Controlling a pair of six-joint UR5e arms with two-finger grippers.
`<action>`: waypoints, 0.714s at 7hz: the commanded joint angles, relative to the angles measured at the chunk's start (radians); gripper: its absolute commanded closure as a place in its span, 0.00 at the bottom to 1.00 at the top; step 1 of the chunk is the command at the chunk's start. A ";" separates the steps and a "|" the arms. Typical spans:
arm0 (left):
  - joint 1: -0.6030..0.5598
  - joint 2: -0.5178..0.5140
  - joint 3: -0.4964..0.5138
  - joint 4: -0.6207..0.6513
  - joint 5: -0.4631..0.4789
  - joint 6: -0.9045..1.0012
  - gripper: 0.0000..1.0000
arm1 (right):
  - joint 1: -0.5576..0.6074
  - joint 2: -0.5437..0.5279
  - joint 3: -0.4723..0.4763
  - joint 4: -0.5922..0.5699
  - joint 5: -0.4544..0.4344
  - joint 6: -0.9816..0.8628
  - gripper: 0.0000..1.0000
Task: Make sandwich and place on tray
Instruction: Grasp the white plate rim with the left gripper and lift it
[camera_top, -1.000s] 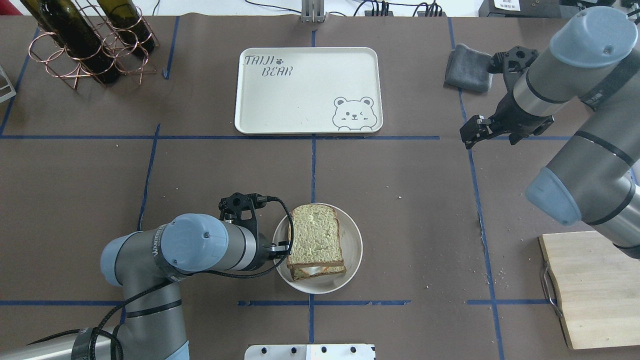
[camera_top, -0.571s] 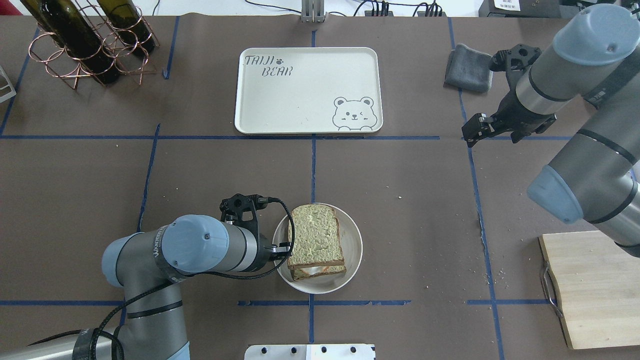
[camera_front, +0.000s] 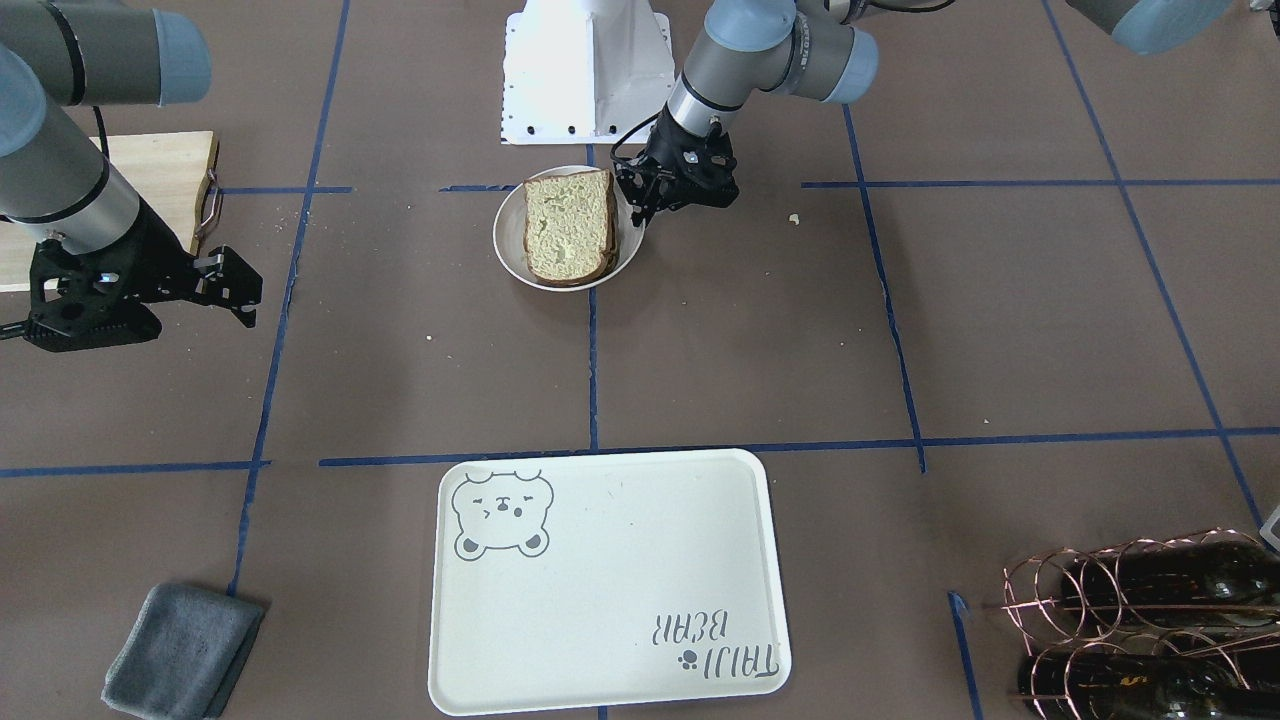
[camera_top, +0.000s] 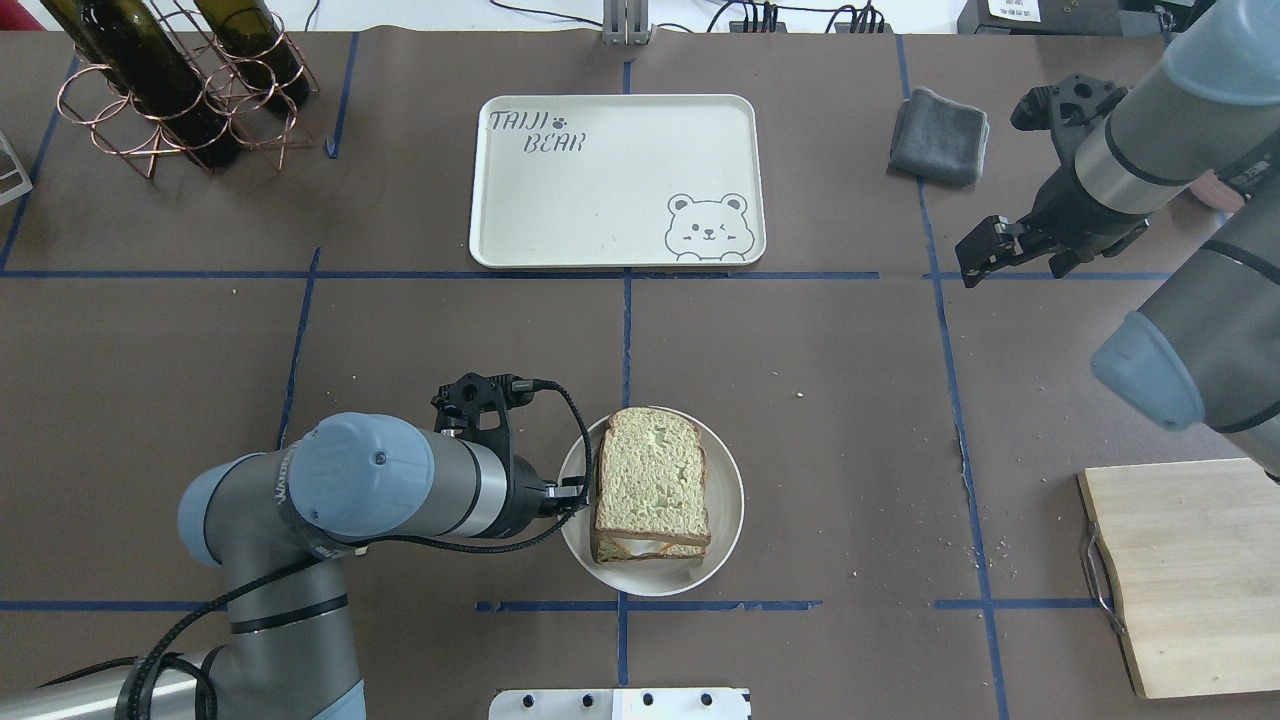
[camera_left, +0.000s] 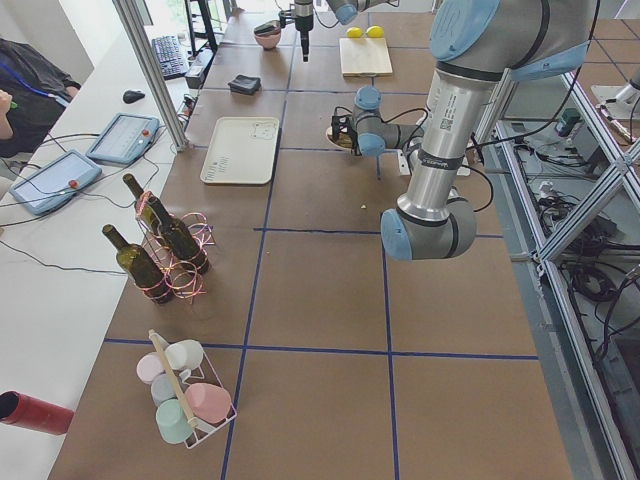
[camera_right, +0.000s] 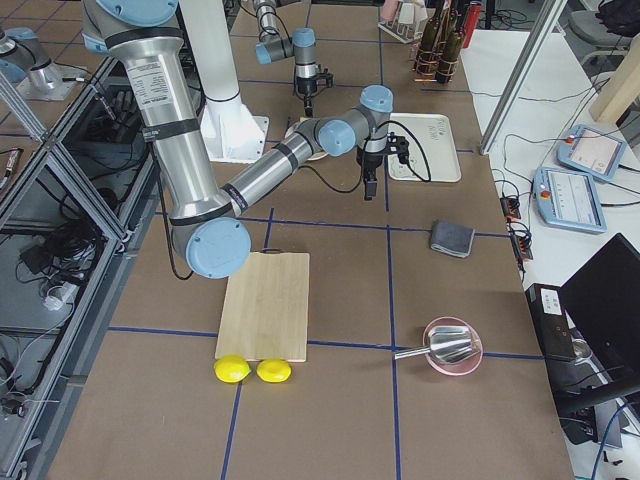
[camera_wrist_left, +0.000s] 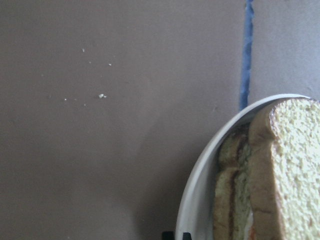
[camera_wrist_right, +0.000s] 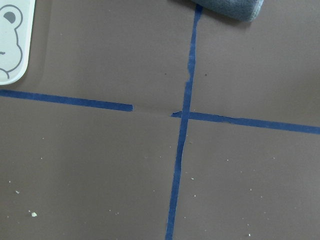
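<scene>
The sandwich is two bread slices stacked on a small round white plate, with a bit of white egg showing between them at the near edge. It also shows in the front view and the left wrist view. My left gripper is at the plate's left rim and looks shut on it; its fingertips sit right at the rim. The cream bear tray lies bare at the far middle. My right gripper hovers to the right of the tray, open and empty.
A grey cloth lies at the far right. A wooden cutting board is at the near right. A copper rack with wine bottles stands at the far left. Crumbs dot the brown mat.
The plate with the sandwich has moved a little up and to the right together with my left gripper. My right arm has drawn back to the right, away from the tray.
</scene>
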 joint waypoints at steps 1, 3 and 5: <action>-0.088 0.000 -0.020 -0.065 -0.138 -0.108 1.00 | 0.021 -0.020 0.011 0.000 0.006 -0.034 0.00; -0.153 -0.015 -0.005 -0.096 -0.142 -0.340 1.00 | 0.078 -0.027 0.013 0.000 0.072 -0.071 0.00; -0.254 -0.109 0.126 -0.101 -0.137 -0.495 1.00 | 0.153 -0.093 0.010 -0.002 0.104 -0.207 0.00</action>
